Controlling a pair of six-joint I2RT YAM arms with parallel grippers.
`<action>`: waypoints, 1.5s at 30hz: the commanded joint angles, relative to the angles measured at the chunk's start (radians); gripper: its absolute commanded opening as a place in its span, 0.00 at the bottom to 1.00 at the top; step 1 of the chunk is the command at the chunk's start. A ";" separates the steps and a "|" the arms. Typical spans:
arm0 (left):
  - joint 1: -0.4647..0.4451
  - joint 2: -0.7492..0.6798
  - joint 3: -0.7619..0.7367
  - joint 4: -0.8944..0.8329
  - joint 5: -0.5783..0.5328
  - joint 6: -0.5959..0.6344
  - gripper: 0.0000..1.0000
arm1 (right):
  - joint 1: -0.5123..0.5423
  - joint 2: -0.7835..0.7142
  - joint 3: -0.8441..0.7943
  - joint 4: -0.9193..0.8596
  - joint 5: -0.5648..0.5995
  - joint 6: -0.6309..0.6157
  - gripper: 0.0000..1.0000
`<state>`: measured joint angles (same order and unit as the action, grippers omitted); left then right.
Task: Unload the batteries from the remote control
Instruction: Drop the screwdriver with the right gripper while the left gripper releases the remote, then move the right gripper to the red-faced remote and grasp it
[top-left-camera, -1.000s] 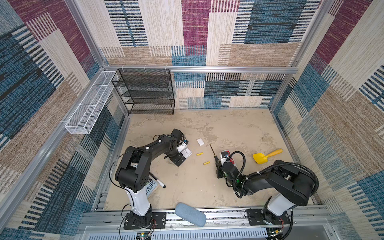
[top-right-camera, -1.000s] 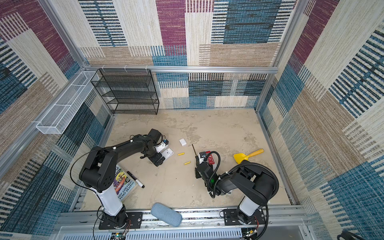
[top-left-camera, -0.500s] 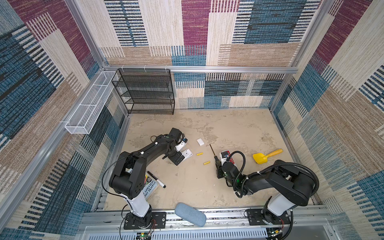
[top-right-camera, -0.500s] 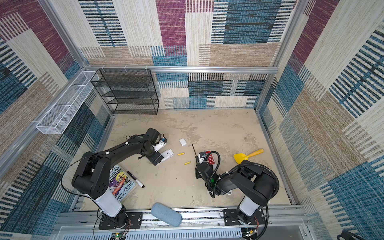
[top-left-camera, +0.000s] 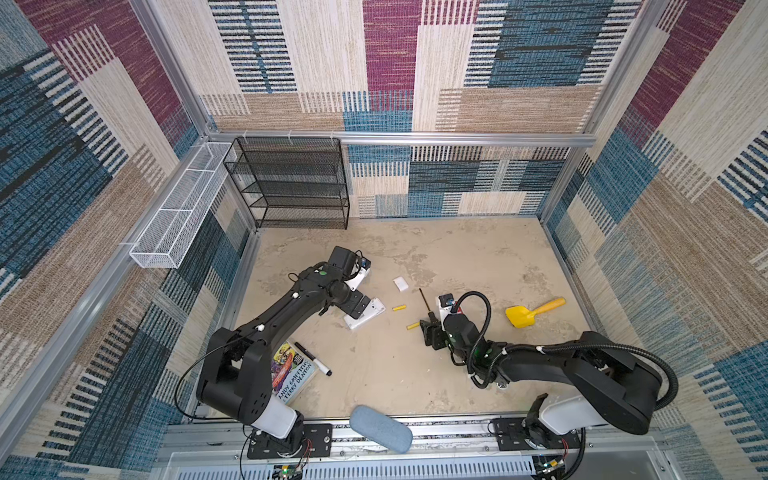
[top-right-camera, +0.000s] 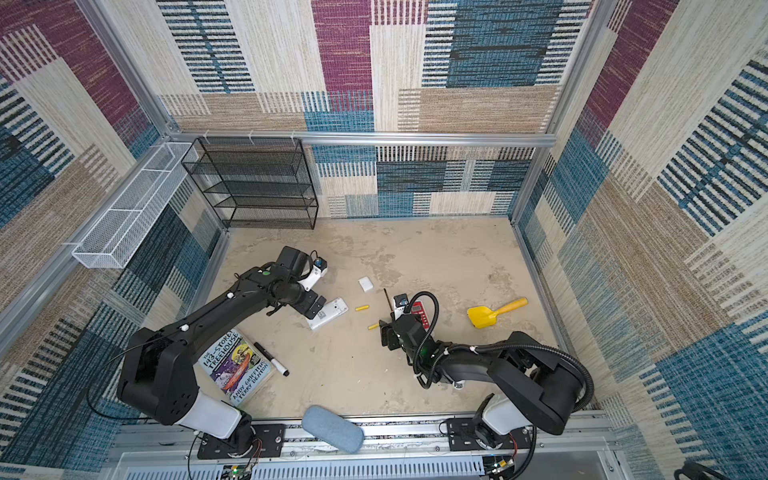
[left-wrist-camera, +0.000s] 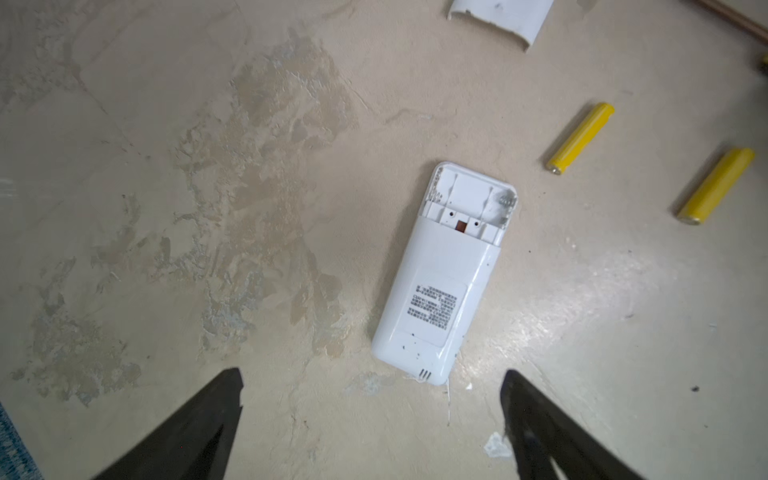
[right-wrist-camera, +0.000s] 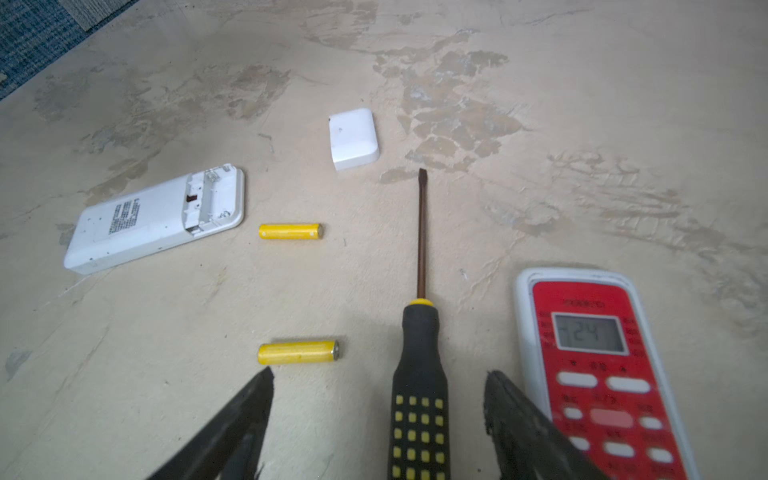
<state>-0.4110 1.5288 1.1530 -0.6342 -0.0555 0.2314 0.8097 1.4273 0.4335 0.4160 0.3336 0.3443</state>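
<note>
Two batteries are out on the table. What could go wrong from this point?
1. The screwdriver handle lies between the jaws of the open right gripper; closing here would grab it.
2. The nearer battery lies loose by one fingertip; a nudge could roll it.
3. The red remote lies face up, display showing digits; it may hold unremoved batteries.

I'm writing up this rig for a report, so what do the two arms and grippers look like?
Both are black, rounded links on white base segments. The left arm carries a thin black cable and a green dot; the right arm, a looping ribbed black hose. The left gripper and right gripper have black tapered fingers.
</note>
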 joint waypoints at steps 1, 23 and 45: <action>0.000 -0.025 0.011 0.024 0.057 -0.125 0.99 | -0.040 -0.034 0.044 -0.148 -0.002 0.040 0.94; -0.028 -0.005 0.066 -0.068 0.085 -0.476 0.99 | -0.291 -0.210 0.065 -0.497 -0.208 0.075 0.80; -0.028 -0.027 0.028 -0.009 0.074 -0.437 0.99 | -0.291 0.028 0.123 -0.479 -0.197 0.058 0.72</action>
<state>-0.4393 1.5047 1.1835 -0.6651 0.0284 -0.2203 0.5175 1.4364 0.5510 -0.0521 0.1398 0.3946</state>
